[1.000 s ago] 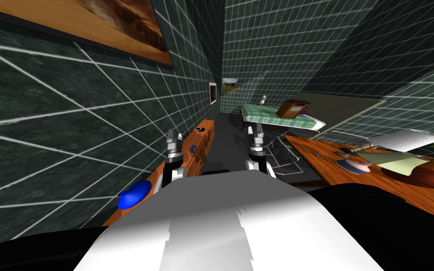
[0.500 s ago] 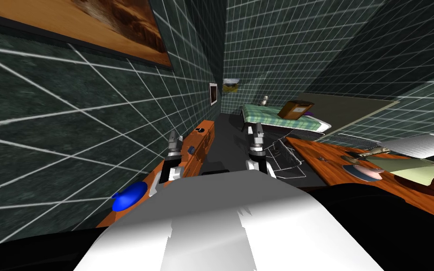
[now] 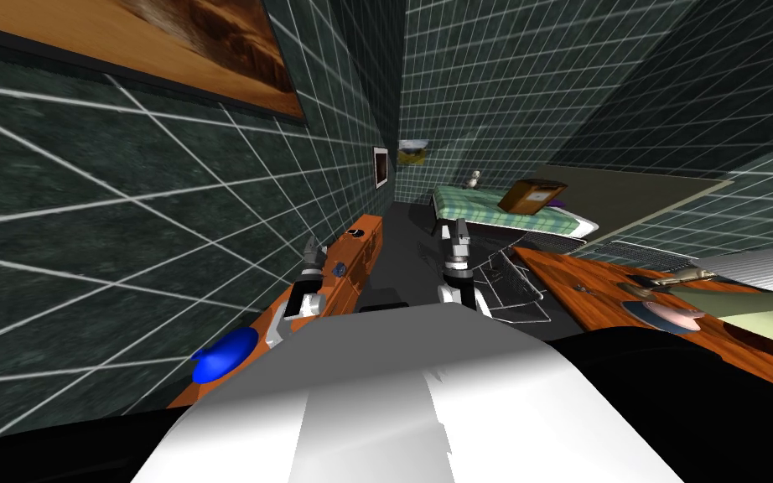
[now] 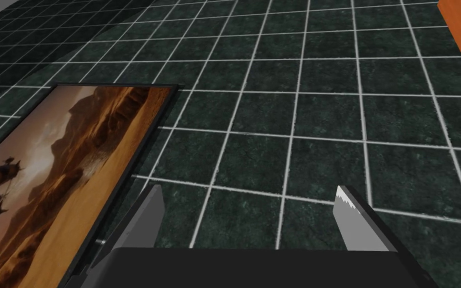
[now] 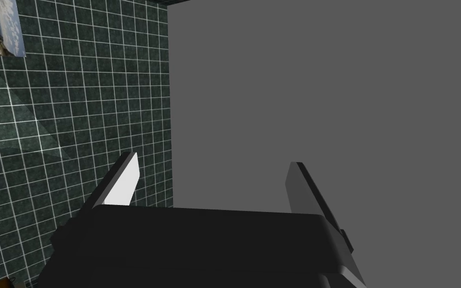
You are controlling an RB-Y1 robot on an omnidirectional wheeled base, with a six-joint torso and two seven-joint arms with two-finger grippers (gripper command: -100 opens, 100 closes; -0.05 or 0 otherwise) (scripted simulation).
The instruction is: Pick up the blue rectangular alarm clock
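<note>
A long orange cabinet top (image 3: 360, 251) runs along the tiled wall on my left. On it lies a small dark blue object (image 3: 339, 269), likely the alarm clock, too small to make out its shape. My left gripper (image 3: 313, 248) hovers just left of it, over the cabinet top, fingers open (image 4: 249, 192) and holding nothing. A larger rounded bright blue object (image 3: 224, 356) sits nearer to me on the same top. My right gripper (image 3: 460, 226) is raised over the dark floor, open (image 5: 214, 159) and holding nothing.
A small black item (image 3: 355, 231) lies at the cabinet's far end. A wire basket (image 3: 512, 287) stands on the floor to the right of my right arm. Beyond it are a green plaid bed (image 3: 494, 210) with a brown box (image 3: 529, 195) and an orange desk (image 3: 603, 289) with papers.
The whole head view has shifted: the desk slid right and the bright blue object slid down-left, so I have moved. My left forearm has swung slightly toward the wall.
</note>
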